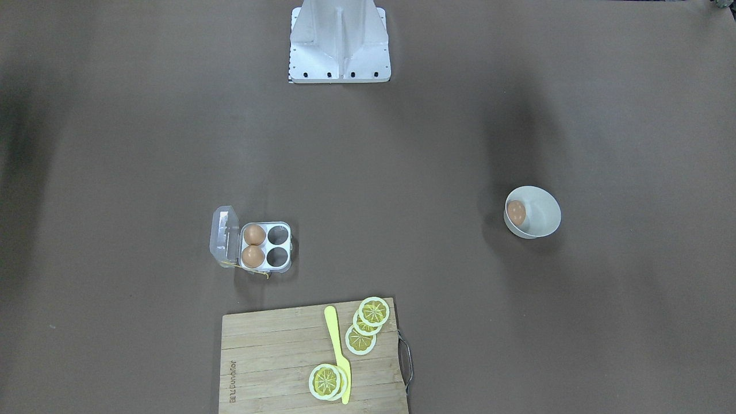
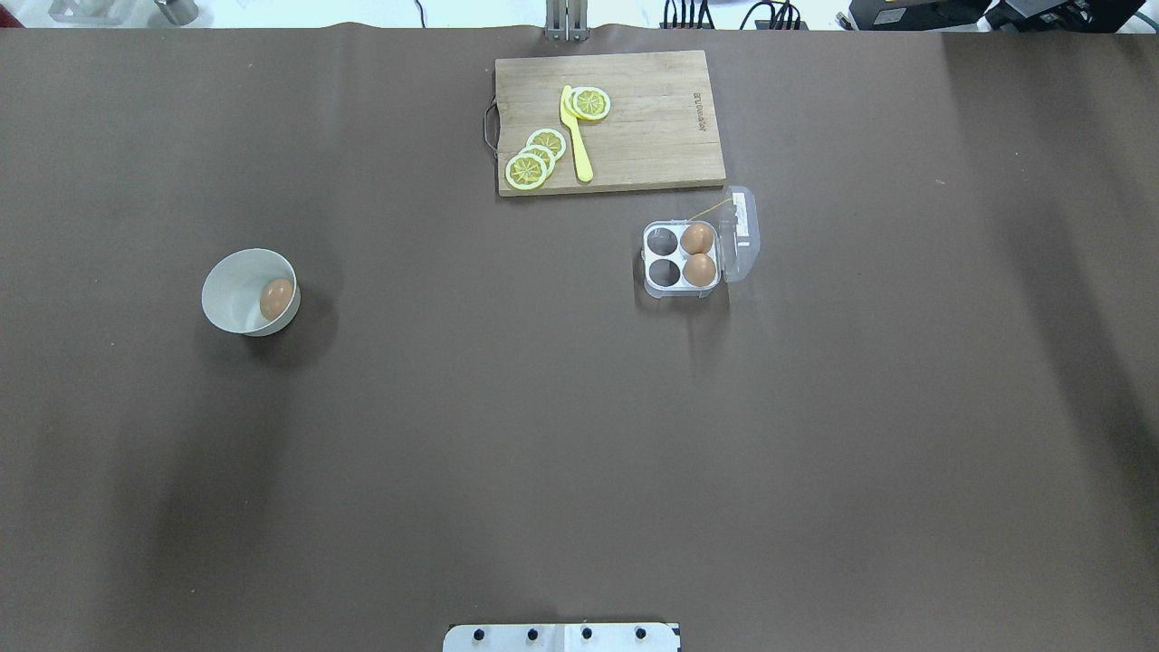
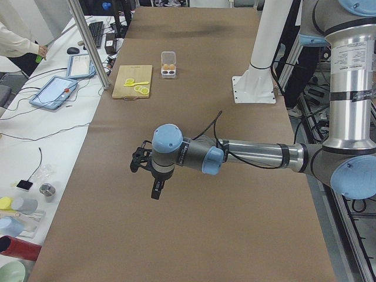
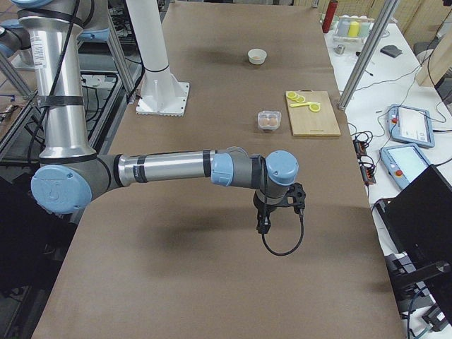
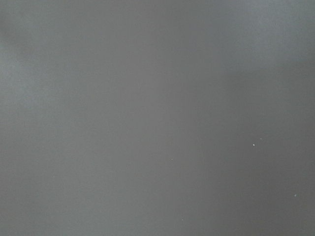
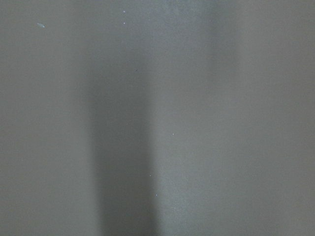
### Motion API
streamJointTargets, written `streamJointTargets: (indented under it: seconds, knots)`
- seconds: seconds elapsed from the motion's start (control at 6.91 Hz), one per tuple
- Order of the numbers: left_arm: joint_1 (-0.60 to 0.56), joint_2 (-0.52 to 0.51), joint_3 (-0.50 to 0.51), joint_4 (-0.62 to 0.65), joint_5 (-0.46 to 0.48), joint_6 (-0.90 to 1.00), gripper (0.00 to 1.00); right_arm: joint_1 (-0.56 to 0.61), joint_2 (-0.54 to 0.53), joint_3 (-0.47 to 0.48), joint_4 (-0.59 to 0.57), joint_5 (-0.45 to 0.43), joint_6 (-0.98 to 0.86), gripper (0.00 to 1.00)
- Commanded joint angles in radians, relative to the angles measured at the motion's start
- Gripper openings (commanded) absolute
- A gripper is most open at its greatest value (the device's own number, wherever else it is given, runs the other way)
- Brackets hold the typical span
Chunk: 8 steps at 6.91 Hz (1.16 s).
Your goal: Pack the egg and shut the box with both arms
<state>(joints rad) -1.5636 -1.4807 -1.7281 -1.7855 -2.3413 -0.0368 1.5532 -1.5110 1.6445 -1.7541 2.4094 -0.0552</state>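
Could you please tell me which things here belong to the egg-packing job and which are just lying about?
Job: smooth tan-brown egg in the round white bowl; small clear-plastic four-cell egg box, lid open.
Lying about: rectangular wooden cutting board; yellow lemon slices; yellow plastic knife.

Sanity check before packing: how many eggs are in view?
3. Two sit in the box, beside its open lid: the far egg and the near egg. The third egg lies in the white bowl, on the robot's left. The other two cells are empty; none look hidden.
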Motion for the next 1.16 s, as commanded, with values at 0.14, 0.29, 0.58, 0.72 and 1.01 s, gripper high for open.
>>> streamJointTargets:
  seconds: [0.14, 0.29, 0.58, 0.72, 1.01]
  knots:
    - [0.0, 0.023, -0.004, -0.005, -0.001, 0.0, 0.98, 0.004, -0.011, 0.02, -0.002, 0.002, 0.0, 1.0]
    - [0.0, 0.022, -0.002, -0.003, 0.003, 0.001, 0.98, 0.004, -0.009, 0.02, -0.002, -0.001, 0.0, 1.0]
    - [0.004, 0.007, 0.002, -0.002, 0.004, 0.0, 0.98, 0.004, -0.011, 0.021, -0.002, 0.004, 0.0, 1.0]
    - [0.002, 0.01, -0.004, 0.0, -0.001, -0.002, 0.98, 0.004, -0.009, 0.02, -0.002, 0.001, 0.0, 1.0]
    - [0.004, 0.002, 0.005, 0.0, -0.025, -0.002, 0.98, 0.004, -0.006, 0.018, -0.005, -0.003, 0.0, 1.0]
